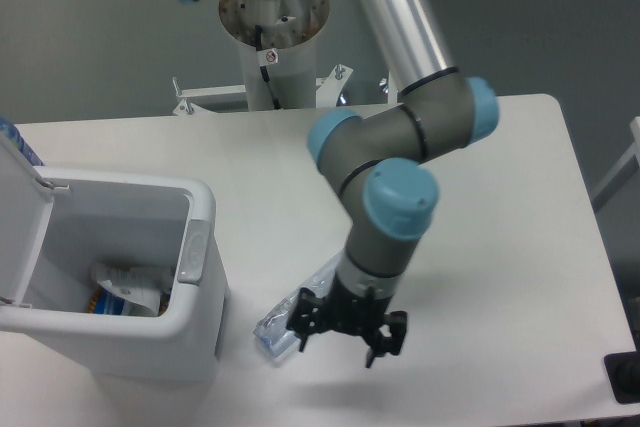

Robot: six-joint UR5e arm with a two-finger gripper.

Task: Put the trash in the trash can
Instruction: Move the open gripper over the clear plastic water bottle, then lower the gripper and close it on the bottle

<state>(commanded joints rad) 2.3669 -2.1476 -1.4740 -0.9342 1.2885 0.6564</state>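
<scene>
The trash can [205,209] stands at the table's left front with its lid [18,227] swung open to the left and its grey latch tab [192,252] facing right. A crumpled white wad [128,283] lies inside it. The crushed clear plastic bottle [285,325] lies on the table just right of the can, its bluish end towards the front left. My gripper [340,339] points down over the bottle's right part with its black fingers [302,331] spread open. The bottle's far end is hidden behind the gripper. The fingers do not touch it.
An orange-and-blue item [98,299] shows in the can beside the wad. The arm's base column [275,37] stands at the table's back. The table's right edge [590,247] runs down the right side, with a black object [625,377] at the front right corner.
</scene>
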